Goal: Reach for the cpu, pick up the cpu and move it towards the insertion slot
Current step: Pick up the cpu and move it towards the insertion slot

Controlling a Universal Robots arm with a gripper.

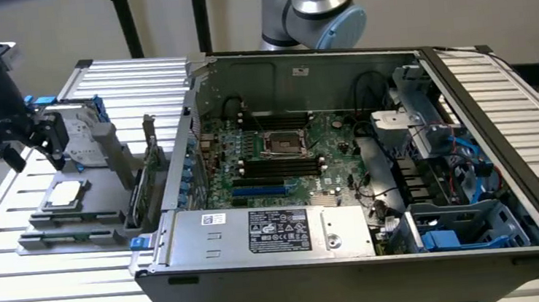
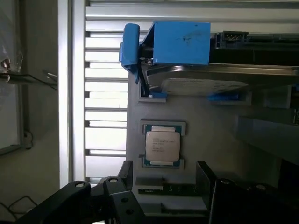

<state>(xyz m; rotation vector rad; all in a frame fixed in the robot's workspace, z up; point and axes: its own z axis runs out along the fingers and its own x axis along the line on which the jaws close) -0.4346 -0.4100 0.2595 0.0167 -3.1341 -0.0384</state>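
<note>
While the gripper (image 1: 35,153) is hovering above the grey tray (image 1: 72,234) with fingers spread, the cpu (image 1: 65,194) is lying flat in that tray, ungripped. The insertion slot (image 1: 286,143) is sitting well apart from the tray, in the open case (image 1: 359,278). Print on the cpu lid is showing too small to read.

readable text: none | cpu (image 2: 161,144) lid, near gripper (image 2: 166,186): faint printed lines, illegible | power supply label (image 1: 279,231), well apart from gripper: black-and-white print and small marks, illegible
</note>
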